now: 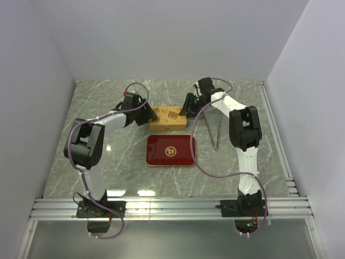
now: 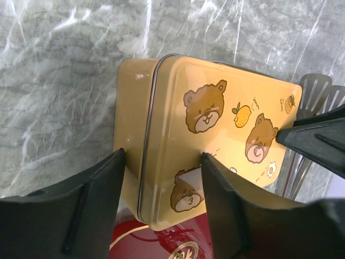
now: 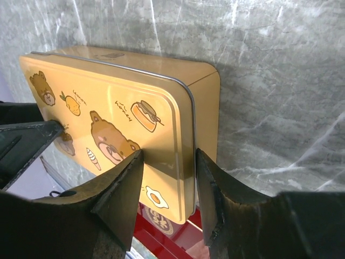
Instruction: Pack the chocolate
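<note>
Top external view gives me a yellow tin (image 1: 168, 120) with cartoon bears on its lid, lying flat on the grey marble table (image 1: 108, 108) between both arms. A red tray (image 1: 159, 148) sits just in front of it, and metal tongs (image 1: 211, 129) lie to its right. The left gripper (image 1: 146, 114) straddles the tin's left end, one finger beside the end wall and one over the lid. I cannot tell whether it is actually pinching. The right gripper (image 1: 188, 105) is clamped on the tin's right end, one finger on the lid and one on the end wall. The chocolate is out of my sight in every view, and the tin's lid is on.
</note>
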